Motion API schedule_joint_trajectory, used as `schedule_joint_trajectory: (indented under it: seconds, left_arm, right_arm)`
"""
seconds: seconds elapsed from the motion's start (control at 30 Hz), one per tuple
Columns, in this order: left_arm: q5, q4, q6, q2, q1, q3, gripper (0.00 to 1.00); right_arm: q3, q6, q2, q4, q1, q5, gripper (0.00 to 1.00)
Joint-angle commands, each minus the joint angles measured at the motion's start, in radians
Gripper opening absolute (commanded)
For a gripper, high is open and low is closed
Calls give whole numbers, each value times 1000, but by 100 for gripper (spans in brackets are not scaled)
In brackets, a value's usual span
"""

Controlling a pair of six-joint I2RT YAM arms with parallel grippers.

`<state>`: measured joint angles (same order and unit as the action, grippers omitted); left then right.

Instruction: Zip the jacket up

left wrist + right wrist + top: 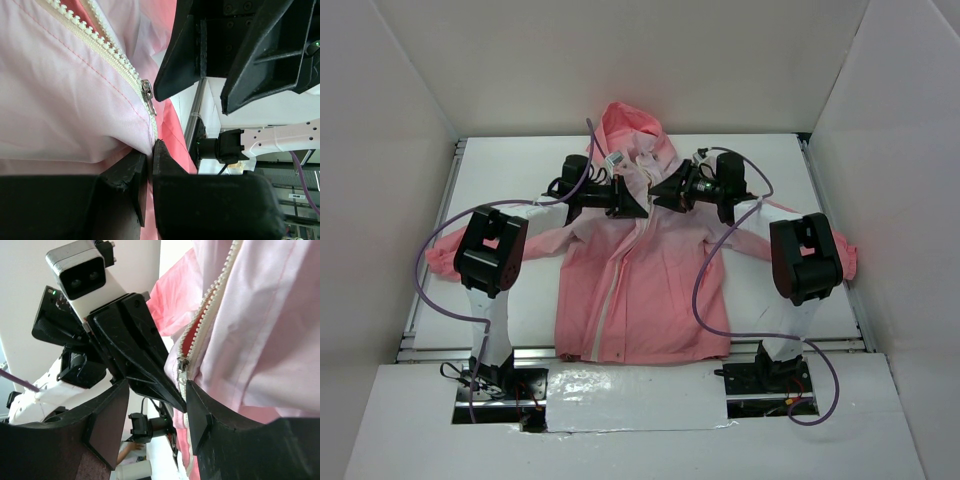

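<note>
Pink hooded rain jacket (pixel 650 290) fabric sits pinched in the left gripper (pixel 150 152), whose black fingers are pressed almost together on the pale lilac edge just beside the small metal zipper slider (pixel 147 94). The right gripper (pixel 157 387) faces it from the other side with its jaws spread apart, holding nothing. In the right wrist view, the tip of the left gripper and the slider (pixel 181 365) lie in the gap between its fingers. On one side of the slider the cream zipper teeth (pixel 100 45) stand parted, with coral lining (pixel 192 342) showing between them; on the other side the teeth are meshed. From above, both grippers meet over the chest of the jacket, the left gripper (pixel 638 207) just left of the zipper line and the right gripper (pixel 660 192) just right of it, below the open collar. The jacket lies flat on its back in the middle of the white desk (pixel 520 170), with the coral hood (pixel 630 125) at the far side, the hem (pixel 640 355) near the arm bases and a sleeve stretched out to each side. Purple cables (pixel 425 260) loop along both arms, and plain white walls (pixel 380 150) close in the desk.
</note>
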<state>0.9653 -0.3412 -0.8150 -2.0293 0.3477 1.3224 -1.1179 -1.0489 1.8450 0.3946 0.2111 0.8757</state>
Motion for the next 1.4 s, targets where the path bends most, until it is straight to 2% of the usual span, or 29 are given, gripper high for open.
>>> schedule_joint_trajectory:
  seconds: [0.0,0.5,0.7,1.37]
  left_arm:
    - [38,-28,13,14,10,41,0]
    - [52,-94,-33,1,10,32,0]
    - [69,-177,-95,-11,10,15,0]
    - [79,-220,-122,-34,11,9,0]
  right_arm:
    - [-43,38,-21,-30,-10,-18,57]
    - [-49,-25,7,39,-9,3,56]
    - [-40,-45,17,67,-7,5,55]
    - [-51,-111,36,135,-6,25,54]
